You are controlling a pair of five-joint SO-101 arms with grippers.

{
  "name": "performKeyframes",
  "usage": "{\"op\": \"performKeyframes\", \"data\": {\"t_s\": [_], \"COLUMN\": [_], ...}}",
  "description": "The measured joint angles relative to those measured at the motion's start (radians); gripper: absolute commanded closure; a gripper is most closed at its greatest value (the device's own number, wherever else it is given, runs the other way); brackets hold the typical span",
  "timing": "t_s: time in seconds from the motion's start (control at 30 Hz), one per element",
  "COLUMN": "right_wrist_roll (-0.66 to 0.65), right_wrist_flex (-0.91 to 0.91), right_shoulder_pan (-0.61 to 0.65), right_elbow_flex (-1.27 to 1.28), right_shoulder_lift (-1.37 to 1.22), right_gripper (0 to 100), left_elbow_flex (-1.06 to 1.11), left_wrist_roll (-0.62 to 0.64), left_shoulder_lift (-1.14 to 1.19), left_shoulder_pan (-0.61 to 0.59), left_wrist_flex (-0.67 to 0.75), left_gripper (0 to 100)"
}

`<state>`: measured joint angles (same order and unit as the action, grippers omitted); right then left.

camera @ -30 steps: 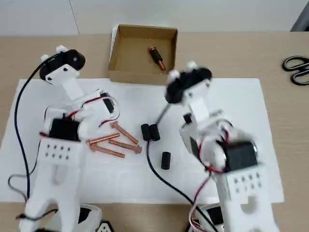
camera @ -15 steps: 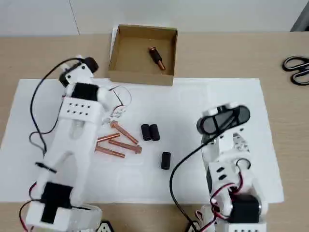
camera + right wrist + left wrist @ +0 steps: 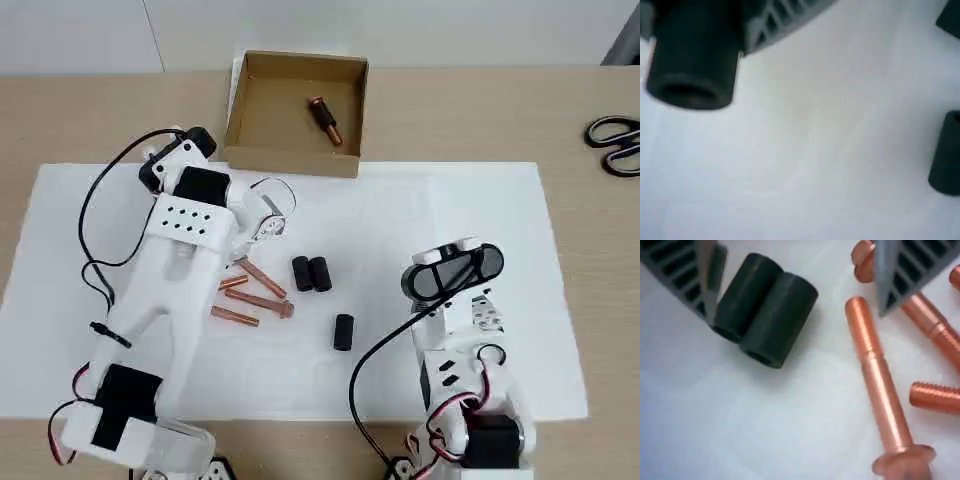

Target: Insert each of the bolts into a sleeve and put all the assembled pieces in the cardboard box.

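Several copper bolts [image 3: 250,296] lie on the white sheet beside my left arm. Two black sleeves [image 3: 311,273] rest side by side, and a third sleeve [image 3: 343,331] lies nearer the front. My left gripper [image 3: 262,222] hovers over the bolts, open; in the left wrist view its fingers [image 3: 705,275] straddle the sleeve pair [image 3: 765,315] and a long bolt [image 3: 880,390]. My right arm [image 3: 455,272] is drawn back at the front right. The right gripper [image 3: 695,45] is shut on a black sleeve [image 3: 690,80], above the sheet. The cardboard box [image 3: 290,158] holds one assembled piece [image 3: 325,120].
Scissors [image 3: 615,143] lie on the wooden table at the far right. The white sheet [image 3: 480,200] has bare room between the sleeves and the right arm. A black cable [image 3: 375,350] trails from the right arm across the sheet.
The left arm unfolded and stretched forward over the bolts toward the sleeve pair. The right arm pulled back from near the box to the front right.
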<state>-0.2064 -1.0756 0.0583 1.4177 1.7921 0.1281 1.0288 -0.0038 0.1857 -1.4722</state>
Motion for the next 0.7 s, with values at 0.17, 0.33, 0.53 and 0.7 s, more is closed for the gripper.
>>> {"op": "performKeyframes", "data": {"t_s": [0.17,0.33,0.53,0.7], "right_wrist_roll": [0.000,0.000,0.003,0.003], "right_wrist_flex": [0.000,0.000,0.000,0.000], "right_shoulder_pan": [0.002,0.000,0.000,0.002], "right_elbow_flex": [0.003,0.003,0.003,0.003], "right_shoulder_lift": [0.000,0.000,0.000,0.000], "right_gripper": [99.4,99.4,99.4,99.4], "left_elbow_flex": [0.072,0.123,0.210,0.224], "left_wrist_roll": [0.025,0.037,0.038,0.038], "left_shoulder_lift": [0.000,0.000,0.000,0.005], "left_shoulder_pan": [0.000,0.000,0.000,0.000], "left_wrist_flex": [0.075,0.130,0.189,0.221], "left_gripper": [80,80,80,80]}}
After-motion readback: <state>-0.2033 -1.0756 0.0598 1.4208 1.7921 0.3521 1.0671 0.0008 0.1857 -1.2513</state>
